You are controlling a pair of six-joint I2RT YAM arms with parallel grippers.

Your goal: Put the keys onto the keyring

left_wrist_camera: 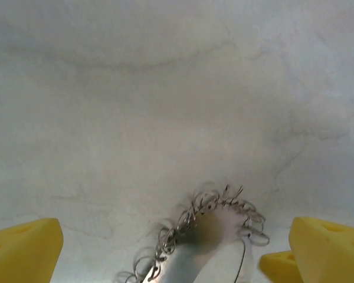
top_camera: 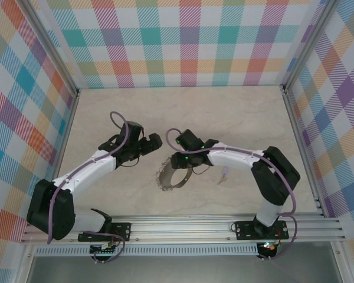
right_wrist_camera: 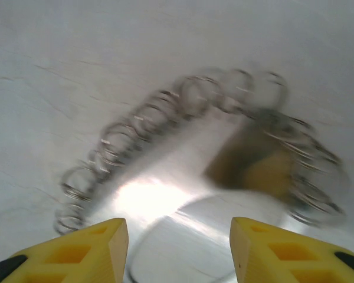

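The keyring (top_camera: 166, 178), a silver hoop fringed with small silvery pieces, rests on the table between both arms. The key (top_camera: 224, 173), tiny with a lilac head, lies on the table to the ring's right. My right gripper (top_camera: 173, 149) hangs just over the ring's far rim. In the right wrist view its yellow fingers (right_wrist_camera: 82, 253) stand apart and touch nothing, with the blurred keyring (right_wrist_camera: 165, 194) just beyond the right gripper (right_wrist_camera: 177, 252). My left gripper (top_camera: 155, 144) is wide open a little to the left. In its wrist view the keyring (left_wrist_camera: 192, 221) sits low, between the fingers of the left gripper (left_wrist_camera: 177, 253).
The pale marbled tabletop (top_camera: 183, 106) is walled by checked panels at the back and both sides. An aluminium rail (top_camera: 183, 224) carrying both arm bases runs along the near edge.
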